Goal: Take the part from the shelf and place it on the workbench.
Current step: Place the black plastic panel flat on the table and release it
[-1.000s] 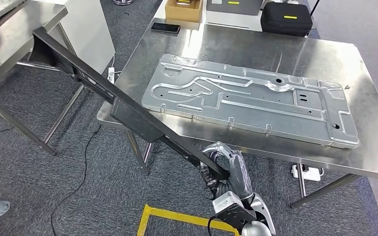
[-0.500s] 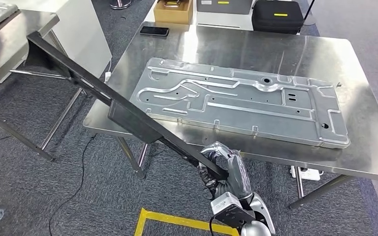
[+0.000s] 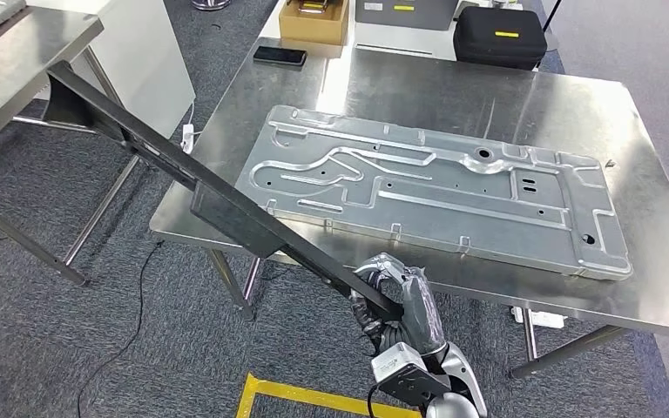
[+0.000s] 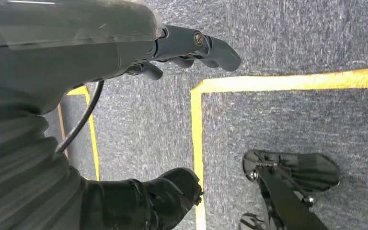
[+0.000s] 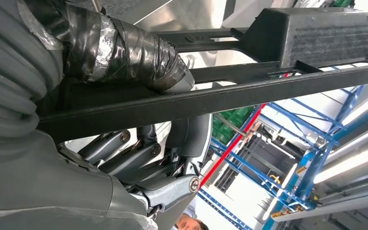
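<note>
Low in the centre of the head view, your right hand [image 3: 394, 300] is gripping the near end of the long black metal frame part [image 3: 200, 183], which is slanting up toward the upper left, so you are carrying it off the shelf but not yet setting it on the steel workbench [image 3: 488, 96]. Your left hand [image 4: 182, 52] is hanging over the carpet, fingers extended, holding nothing. You are facing a large embossed aluminium panel [image 3: 435, 187] covering about a third of the bench; bare steel is showing along the far side, and the part's middle is crossing the bench's near left corner.
</note>
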Available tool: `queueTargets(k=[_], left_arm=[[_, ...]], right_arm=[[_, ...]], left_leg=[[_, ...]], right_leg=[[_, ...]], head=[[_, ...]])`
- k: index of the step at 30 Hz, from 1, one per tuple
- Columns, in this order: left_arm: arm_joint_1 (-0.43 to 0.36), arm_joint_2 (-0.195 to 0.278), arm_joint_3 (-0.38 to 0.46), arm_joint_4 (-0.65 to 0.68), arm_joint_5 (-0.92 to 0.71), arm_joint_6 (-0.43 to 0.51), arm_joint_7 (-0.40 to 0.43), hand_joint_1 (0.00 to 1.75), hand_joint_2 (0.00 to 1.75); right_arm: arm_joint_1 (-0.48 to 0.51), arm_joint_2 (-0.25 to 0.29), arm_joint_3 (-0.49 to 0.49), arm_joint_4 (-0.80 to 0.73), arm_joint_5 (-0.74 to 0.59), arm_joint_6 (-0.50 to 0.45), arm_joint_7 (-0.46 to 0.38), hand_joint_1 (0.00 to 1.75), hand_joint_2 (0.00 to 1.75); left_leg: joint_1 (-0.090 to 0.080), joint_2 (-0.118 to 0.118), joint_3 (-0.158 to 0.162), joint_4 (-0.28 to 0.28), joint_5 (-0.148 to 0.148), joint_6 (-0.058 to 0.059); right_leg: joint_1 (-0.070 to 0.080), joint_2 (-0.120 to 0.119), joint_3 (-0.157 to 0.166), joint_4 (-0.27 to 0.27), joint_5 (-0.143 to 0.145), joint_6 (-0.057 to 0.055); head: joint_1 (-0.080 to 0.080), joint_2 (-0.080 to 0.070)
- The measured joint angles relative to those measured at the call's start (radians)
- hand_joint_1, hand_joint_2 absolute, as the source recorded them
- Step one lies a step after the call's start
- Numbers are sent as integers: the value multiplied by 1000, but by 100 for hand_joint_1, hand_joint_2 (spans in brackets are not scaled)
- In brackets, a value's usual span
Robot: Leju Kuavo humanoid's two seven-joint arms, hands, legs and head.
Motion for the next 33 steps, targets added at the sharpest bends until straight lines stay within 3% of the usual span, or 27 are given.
queueTargets(k=[2, 4, 6, 9, 11, 13, 14, 15, 17, 19, 23, 25, 28, 29, 30, 31, 33], left_arm=[[2, 0, 0, 0, 0, 0, 1, 0, 175], [0, -1, 0, 0, 0, -1, 2, 0, 175], [-2, -1, 0, 0, -2, -1, 2, 0, 175], [-4, -2, 0, 0, -7, -2, 3, 0, 175], [-4, -3, 0, 0, -11, -2, 3, 0, 175], [-4, -3, 0, 0, -15, -3, 3, 0, 175], [-2, -3, 0, 0, -17, -4, 3, 0, 175], [-1, -3, 0, 0, -19, -5, 3, 0, 175], [1, -3, 0, 0, -23, -8, 4, 0, 175], [0, -3, 0, 0, -24, -10, 4, 0, 175], [-3, -4, -1, 0, -30, -14, 6, 0, 175], [-2, -6, -2, 0, -36, -17, 7, 0, 175], [-4, -7, -4, 0, -43, -18, 7, 0, 175], [-5, -7, -4, 0, -47, -19, 7, 0, 175], [-4, -8, -5, 0, -49, -20, 7, 0, 175], [-3, -8, -5, 0, -52, -21, 7, 0, 175], [-2, -10, -7, 0, -55, -23, 8, 0, 175]], right_arm=[[-1, -2, 0, 3, 0, 0, 4, 173, 175], [-5, -2, 0, 6, 0, -1, 9, 173, 175], [-10, -2, 0, 11, 3, -5, 15, 173, 175], [-23, -2, -1, 24, 22, -21, 32, 173, 175], [-41, -1, -2, 37, 39, -33, 43, 173, 175], [-55, 0, -3, 55, 66, -49, 52, 173, 175], [-59, 0, -3, 66, 85, -61, 58, 173, 175], [-64, 0, -3, 79, 109, -74, 64, 173, 175], [-76, 0, -3, 106, 159, -101, 76, 173, 175], [-91, 0, -4, 129, 188, -121, 82, 173, 175], [-120, 1, -7, 163, 238, -151, 95, 173, 175], [-138, 2, -14, 185, 277, -169, 109, 173, 175], [-171, 1, -33, 234, 344, -207, 136, 173, 175], [-181, 1, -41, 255, 373, -223, 145, 173, 175], [-192, 0, -49, 276, 405, -239, 155, 173, 175], [-203, -1, -57, 297, 436, -255, 164, 173, 175], [-225, -2, -72, 333, 491, -285, 177, 173, 175]], left_leg=[[3, -1, 16, 0, -12, -8], [1, -2, 24, 1, -22, -20], [-3, -2, 26, -1, -25, -32], [0, 1, 28, 11, -41, -47], [1, 1, -18, 106, -86, -51], [1, 0, -98, 243, -131, -52], [0, 0, -126, 281, -131, -51], [0, 0, -135, 280, -111, -49], [-4, 0, -99, 167, -26, -38], [-10, 0, -51, 50, 26, -25], [-14, -1, -31, 6, 25, -10], [-8, -1, -22, -5, 27, -1], [-5, -1, -14, -9, 21, 7], [-5, -1, -10, -9, 17, 7], [-5, -1, -4, -8, 13, 5], [-4, -2, 3, -8, 8, 3], [-4, -2, 17, -6, -5, -4]], right_leg=[[-4, -3, 46, -121, 86, 0], [1, -5, 91, -227, 128, -7], [7, -4, 102, -252, 120, -19], [3, -1, 116, -266, 117, -40], [3, -2, 128, -273, 113, -53], [9, -3, 134, -274, 106, -63], [13, -2, 139, -274, 103, -66], [16, -1, 145, -274, 98, -67], [21, 2, 160, -273, 88, -66], [26, 3, 168, -270, 78, -59], [25, 1, 169, -269, 69, -41], [23, 0, 150, -228, 46, -28], [10, -1, 45, -47, -22, -12], [6, -1, 14, -3, -25, -8], [2, -1, -1, 5, -8, -5], [-1, -2, 5, -28, 29, -4], [-3, -5, 54, -157, 113, -5]], head=[[0, 0], [0, 0], [-1, 0], [-2, 0], [-3, 0], [-4, 0], [-4, 0], [-4, 0], [-3, 0], [-3, 0], [-3, 0], [-2, 0], [-1, 0], [0, 0], [-1, 0], [0, 0], [0, 0]])
